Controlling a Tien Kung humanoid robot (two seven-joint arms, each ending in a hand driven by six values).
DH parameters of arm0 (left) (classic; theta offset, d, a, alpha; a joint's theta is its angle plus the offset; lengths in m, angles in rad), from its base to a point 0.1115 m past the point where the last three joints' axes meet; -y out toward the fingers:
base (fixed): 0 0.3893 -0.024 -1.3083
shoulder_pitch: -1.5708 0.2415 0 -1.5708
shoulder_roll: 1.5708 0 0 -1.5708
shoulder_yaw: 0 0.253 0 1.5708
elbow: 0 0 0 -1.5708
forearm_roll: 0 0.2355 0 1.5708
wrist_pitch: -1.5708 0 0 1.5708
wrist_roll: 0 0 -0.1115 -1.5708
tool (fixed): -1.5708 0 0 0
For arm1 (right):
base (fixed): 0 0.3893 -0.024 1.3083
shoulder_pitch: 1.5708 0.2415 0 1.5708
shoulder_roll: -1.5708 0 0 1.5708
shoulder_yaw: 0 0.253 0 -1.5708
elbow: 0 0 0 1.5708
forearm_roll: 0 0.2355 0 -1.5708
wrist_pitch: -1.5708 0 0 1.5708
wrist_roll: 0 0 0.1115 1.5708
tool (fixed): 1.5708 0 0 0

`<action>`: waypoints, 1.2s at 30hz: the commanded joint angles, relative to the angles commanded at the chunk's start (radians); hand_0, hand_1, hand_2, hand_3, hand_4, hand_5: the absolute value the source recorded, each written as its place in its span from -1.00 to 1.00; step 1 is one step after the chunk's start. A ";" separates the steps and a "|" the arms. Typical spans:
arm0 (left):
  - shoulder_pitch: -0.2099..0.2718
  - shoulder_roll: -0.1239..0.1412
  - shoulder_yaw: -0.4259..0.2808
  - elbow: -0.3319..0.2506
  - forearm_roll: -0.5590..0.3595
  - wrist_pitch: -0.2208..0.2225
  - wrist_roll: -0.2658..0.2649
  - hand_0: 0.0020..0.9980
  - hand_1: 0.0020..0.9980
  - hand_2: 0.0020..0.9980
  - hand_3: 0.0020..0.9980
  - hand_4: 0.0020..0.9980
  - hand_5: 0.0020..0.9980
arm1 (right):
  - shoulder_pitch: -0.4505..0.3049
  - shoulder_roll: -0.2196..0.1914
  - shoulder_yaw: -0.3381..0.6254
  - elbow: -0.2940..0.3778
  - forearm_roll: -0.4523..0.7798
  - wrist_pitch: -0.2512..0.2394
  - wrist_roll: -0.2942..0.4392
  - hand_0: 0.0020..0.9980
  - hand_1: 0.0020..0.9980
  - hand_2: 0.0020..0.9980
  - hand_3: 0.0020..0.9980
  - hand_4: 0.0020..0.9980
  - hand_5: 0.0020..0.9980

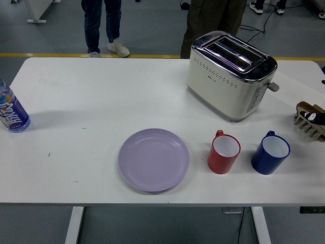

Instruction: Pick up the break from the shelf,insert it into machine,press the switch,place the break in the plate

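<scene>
Standing toward the far right of the white table (76,101), a cream and chrome toaster (231,76) shows two open slots on top and a lever on its right-hand end. The bread (303,106), a brown-crusted slice, sits upright in a small slatted rack (306,127) at the table's right edge, well apart from the toaster. A small black part of the robot's right hand (316,118) shows over the rack, just beside the slice; too little of it is in view to tell whether it is spread, closed or gripping, or whether it touches the bread.

A lavender plate (154,159) lies bare near the middle of the table's near side. To its right stand a red mug (224,152) and a blue mug (270,152), side by side and apart, each white inside with its handle turned to the far side. A blue-labelled bottle (11,113) stands at the left edge, partly cut off by the picture.

Beyond the table's far edge, two people stand on the grey floor: one in jeans (103,23) and pale shoes, the other in dark trousers (210,20) right behind the toaster
</scene>
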 joint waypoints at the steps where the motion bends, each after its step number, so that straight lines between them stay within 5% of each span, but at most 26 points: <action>1: 0.000 0.000 0.000 0.000 -0.001 0.000 0.000 0.26 -0.01 -0.03 0.09 -0.34 0.63 | 0.003 0.001 -0.003 -0.004 0.000 0.000 -0.001 1.00 0.87 0.91 0.94 0.71 -0.53; 36: -0.009 -0.001 0.001 0.000 -0.004 0.001 0.003 0.26 -0.01 -0.03 0.09 -0.33 0.64 | 0.159 0.031 -0.110 -0.222 -0.127 0.006 -0.100 0.86 0.69 0.68 0.71 0.59 -0.46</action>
